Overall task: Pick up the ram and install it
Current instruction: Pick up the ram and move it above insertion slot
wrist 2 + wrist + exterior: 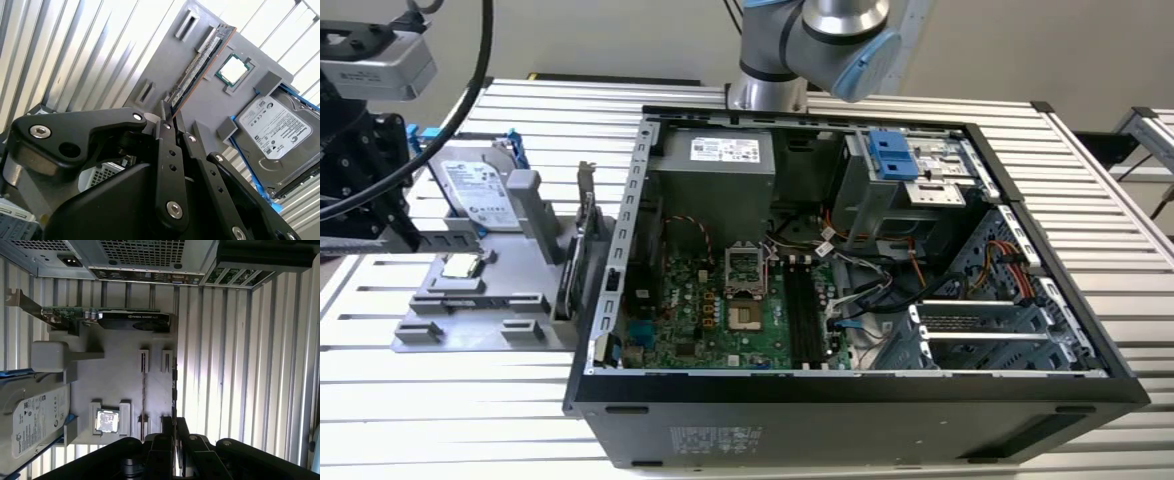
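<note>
The fingers [166,131] are closed on the near end of the ram [200,62] over the grey tray [165,60]. A processor [232,69] and hard drive [275,132] sit beside it, with the graphics card [135,320] beyond.

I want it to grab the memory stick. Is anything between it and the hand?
Nothing visible is. The hand is right at the end of the memory stick, which it already holds above the gray tray.
</note>
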Robot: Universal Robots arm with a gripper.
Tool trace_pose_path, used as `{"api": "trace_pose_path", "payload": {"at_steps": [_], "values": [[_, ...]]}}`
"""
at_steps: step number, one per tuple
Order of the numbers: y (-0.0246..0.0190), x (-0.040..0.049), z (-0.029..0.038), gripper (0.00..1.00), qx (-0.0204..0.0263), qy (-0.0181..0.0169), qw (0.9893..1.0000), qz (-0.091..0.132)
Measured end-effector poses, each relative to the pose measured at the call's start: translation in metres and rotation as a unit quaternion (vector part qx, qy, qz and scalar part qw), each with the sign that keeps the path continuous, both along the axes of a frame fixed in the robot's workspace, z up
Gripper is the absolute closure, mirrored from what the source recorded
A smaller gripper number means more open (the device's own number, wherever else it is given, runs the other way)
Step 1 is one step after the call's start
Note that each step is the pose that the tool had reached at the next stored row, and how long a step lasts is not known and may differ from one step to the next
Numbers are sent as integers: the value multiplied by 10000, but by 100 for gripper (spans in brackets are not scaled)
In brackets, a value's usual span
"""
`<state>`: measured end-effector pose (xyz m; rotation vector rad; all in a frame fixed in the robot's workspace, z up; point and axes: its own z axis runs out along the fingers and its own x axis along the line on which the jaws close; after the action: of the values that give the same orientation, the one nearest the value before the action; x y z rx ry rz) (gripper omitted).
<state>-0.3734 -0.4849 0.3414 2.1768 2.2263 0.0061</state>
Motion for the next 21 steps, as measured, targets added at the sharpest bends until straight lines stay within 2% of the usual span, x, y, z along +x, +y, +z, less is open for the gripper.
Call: {"api": "trace_pose_path", "payload": {"at_steps": [21], "values": [[0, -12, 61, 100, 0, 0, 10000, -30]]}}
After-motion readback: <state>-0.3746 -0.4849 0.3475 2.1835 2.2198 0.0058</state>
